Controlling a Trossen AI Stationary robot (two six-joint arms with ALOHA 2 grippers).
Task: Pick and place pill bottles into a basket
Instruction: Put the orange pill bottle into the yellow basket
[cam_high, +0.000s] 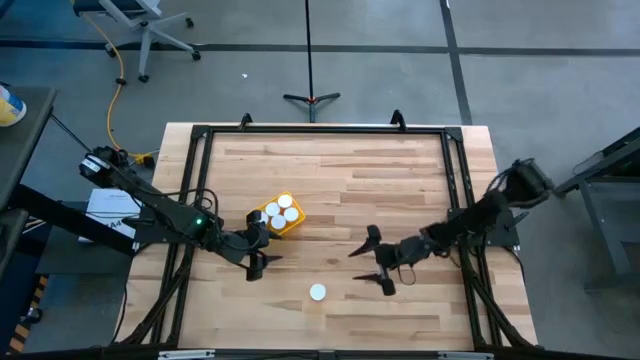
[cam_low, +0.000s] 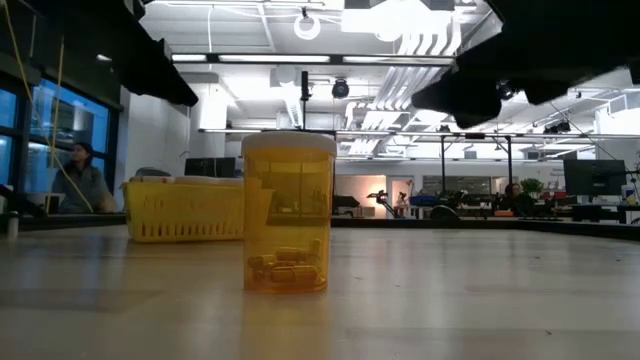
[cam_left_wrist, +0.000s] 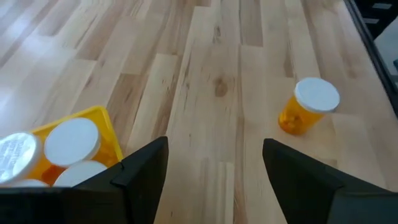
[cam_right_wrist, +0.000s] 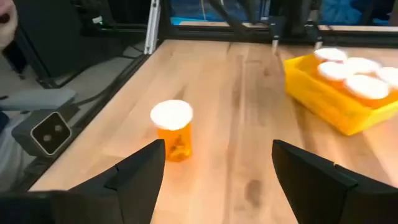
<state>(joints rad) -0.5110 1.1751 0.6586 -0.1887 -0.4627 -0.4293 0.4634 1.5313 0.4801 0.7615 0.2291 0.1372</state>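
One amber pill bottle (cam_high: 317, 292) with a white cap stands upright on its base on the wooden table, near the front edge; it also shows in the low view as the bottle (cam_low: 288, 215). The yellow basket (cam_high: 291, 226) sits left of centre with several white-capped bottles (cam_high: 279, 211) standing inside. My left gripper (cam_high: 260, 250) hovers open just in front of the basket, with the basket (cam_left_wrist: 102, 118) beside its fingers and the lone bottle (cam_left_wrist: 308, 106) ahead. My right gripper (cam_high: 370, 265) is open to the right of the lone bottle (cam_right_wrist: 172, 130), which stands ahead of its fingers.
A black metal frame (cam_high: 320, 130) runs round the tabletop, with rails along the left side (cam_high: 185, 200) and right side (cam_high: 462, 200). Bare wood lies between the two grippers and toward the far edge. A person (cam_low: 80, 175) sits in the room beyond the table.
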